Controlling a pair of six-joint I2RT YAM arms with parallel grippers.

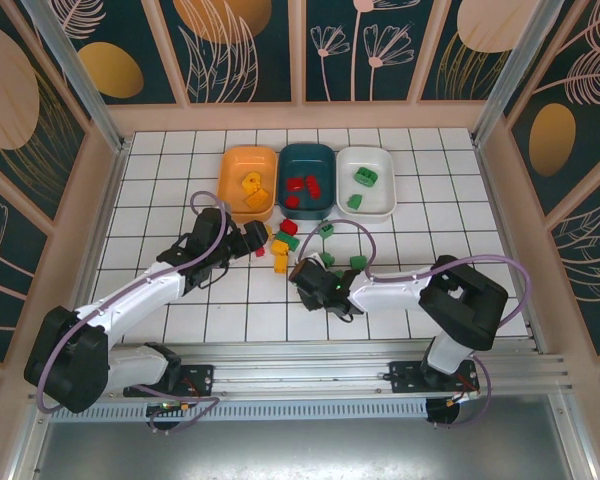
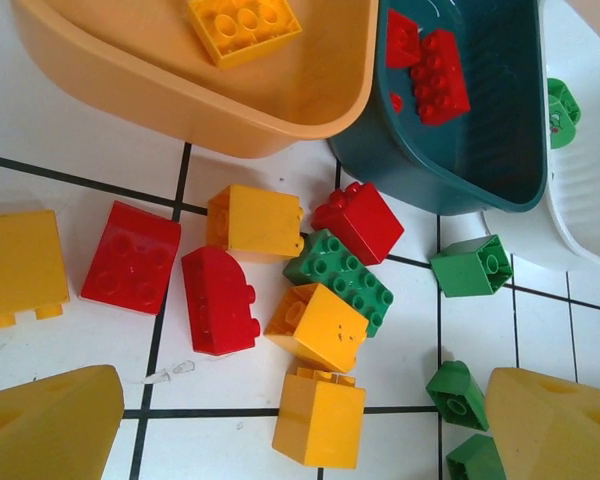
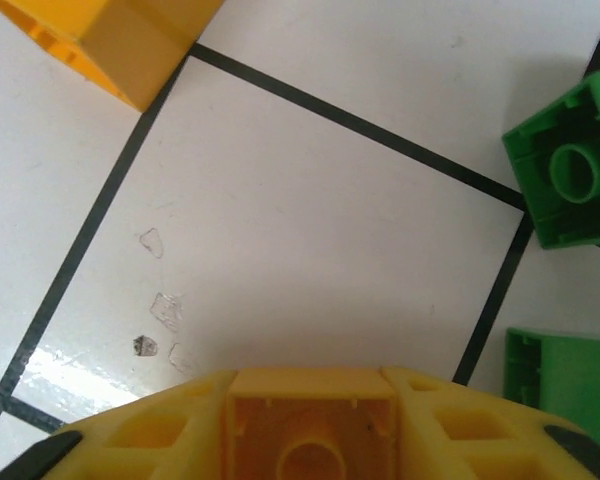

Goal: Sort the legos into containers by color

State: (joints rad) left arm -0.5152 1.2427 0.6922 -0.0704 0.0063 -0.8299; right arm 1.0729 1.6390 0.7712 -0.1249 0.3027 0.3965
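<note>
legos [image 2: 320,325] in red, green and yellow lie scattered on the tiled table [image 1: 160,200] just in front of three bowls. yellow bricks sit in the orange bowl [image 1: 228,165], red in the teal bowl [image 1: 286,160], green in the white bowl [image 1: 385,205]. left gripper [image 1: 258,238] hangs over the pile, fingers spread wide. right gripper [image 1: 305,272] pinches a yellow brick [image 3: 310,425] near two green bricks [image 3: 570,170].

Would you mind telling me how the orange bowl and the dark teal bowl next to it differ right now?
The orange bowl holds yellow bricks; the teal bowl holds red bricks. In the top view the orange bowl ends the row on the left; the teal bowl sits in the middle. Both are shallow, rounded-rectangular and alike in size.
</note>
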